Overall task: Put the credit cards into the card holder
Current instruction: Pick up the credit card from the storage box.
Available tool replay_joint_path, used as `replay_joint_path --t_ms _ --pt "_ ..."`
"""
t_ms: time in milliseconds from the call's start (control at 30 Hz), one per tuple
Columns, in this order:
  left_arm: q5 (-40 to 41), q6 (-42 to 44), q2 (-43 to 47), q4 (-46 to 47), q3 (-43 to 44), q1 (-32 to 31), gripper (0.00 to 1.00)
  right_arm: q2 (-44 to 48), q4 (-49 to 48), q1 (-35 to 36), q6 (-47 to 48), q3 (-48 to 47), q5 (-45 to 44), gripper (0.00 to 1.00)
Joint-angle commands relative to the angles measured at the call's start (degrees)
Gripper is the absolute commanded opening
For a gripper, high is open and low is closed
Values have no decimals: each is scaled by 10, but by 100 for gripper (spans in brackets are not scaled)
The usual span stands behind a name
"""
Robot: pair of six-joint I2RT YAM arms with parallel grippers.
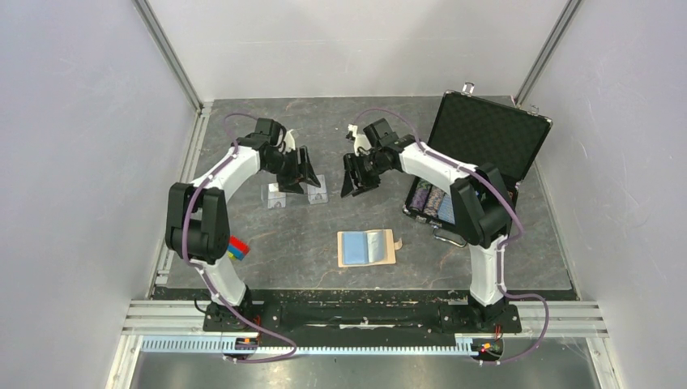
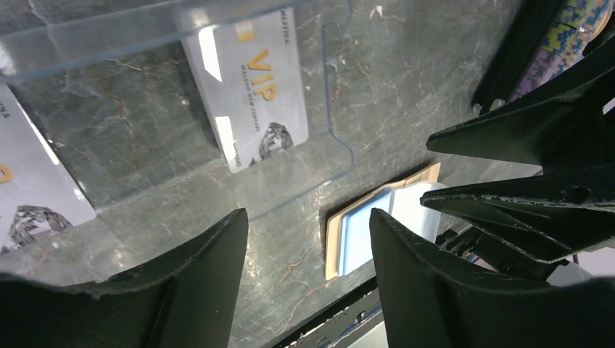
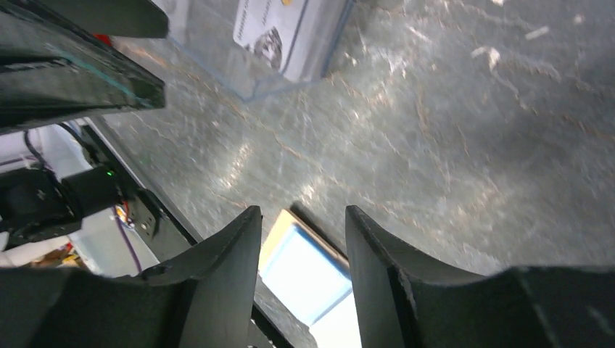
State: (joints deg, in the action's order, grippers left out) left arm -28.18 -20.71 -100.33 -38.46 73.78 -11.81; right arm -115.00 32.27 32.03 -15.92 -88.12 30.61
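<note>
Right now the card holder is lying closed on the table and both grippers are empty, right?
Not closed: the top view shows the card holder lying open, light blue pockets up. The left gripper and right gripper are indeed empty.

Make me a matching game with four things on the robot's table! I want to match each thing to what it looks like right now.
Things:
1. card holder
2. black case
3. credit cards
4. blocks

What it looks like:
A. red, blue and yellow
B. pale grey and shiny, with gold print
C. lying flat and open, light blue inside
D. lid up, on the right side

Right pairs: 1-C, 2-D, 3-B, 4-A
</note>
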Motion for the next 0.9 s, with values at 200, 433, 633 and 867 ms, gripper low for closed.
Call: replay_joint_path --t_ms 200,433,633,867 --pt "55 -40 -51 36 24 13 52 -100 -119 2 -134 -110 89 51" --pt "60 -34 -116 44 55 13 54 -128 -148 0 -163 -123 96 51" --pt "22 -16 -165 37 78 11 53 -124 -147 -5 -160 -117 90 51" --pt "-8 -10 -159 37 55 -9 51 -98 -147 -28 -147 -78 75 54"
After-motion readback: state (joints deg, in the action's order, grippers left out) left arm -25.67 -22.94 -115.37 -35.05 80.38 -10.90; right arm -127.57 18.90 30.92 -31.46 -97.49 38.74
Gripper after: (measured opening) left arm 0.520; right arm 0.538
